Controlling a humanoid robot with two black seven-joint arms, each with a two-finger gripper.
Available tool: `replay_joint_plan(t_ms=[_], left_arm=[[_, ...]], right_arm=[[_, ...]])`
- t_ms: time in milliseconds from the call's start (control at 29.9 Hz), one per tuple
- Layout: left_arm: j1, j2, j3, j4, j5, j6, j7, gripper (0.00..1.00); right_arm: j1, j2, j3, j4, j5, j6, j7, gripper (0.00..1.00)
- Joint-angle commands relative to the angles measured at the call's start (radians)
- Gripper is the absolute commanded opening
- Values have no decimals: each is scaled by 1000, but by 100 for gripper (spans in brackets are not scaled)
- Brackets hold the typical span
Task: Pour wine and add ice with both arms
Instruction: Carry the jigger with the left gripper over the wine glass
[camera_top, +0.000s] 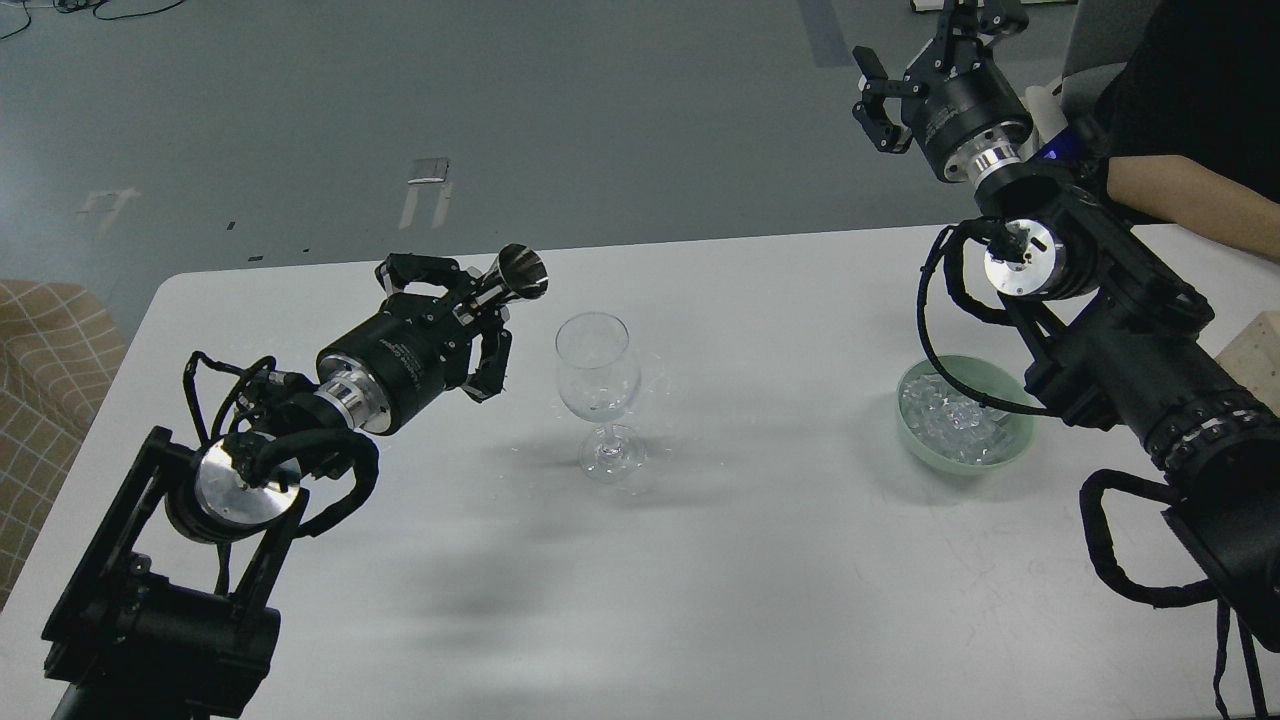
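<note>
A clear wine glass (597, 385) stands upright mid-table. A faint glint sits low in its bowl; I cannot tell whether that is wine. My left gripper (468, 312) is shut on a small shiny metal cone cup (518, 274). It holds the cup just left of the glass rim, tilted with its mouth toward the glass. The cup's contents are hidden. Clear ice cubes (955, 420) fill a pale green bowl (1005, 455) at the right. My right gripper (925, 52) is open and empty, raised high beyond the table's far edge, well above the bowl.
The white table (700, 580) ends close behind the glass. A person's forearm (1190, 200) reaches in at the right, behind my right arm. A pale block (1262, 350) sits at the right edge. A chequered cloth (50, 350) lies beside the table's left end.
</note>
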Motion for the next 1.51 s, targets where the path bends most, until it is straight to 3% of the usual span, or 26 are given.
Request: replay_joint_plan(t_ms=[0,1472], left_arm=[[2,-1,9,-9,17,-2,0,0],[-3,0,97,-38,299,-40,0,0]], right_arm=[[1,0,0,0,0,-1,0,100],[1,0,1,0,0,-1,1,100]])
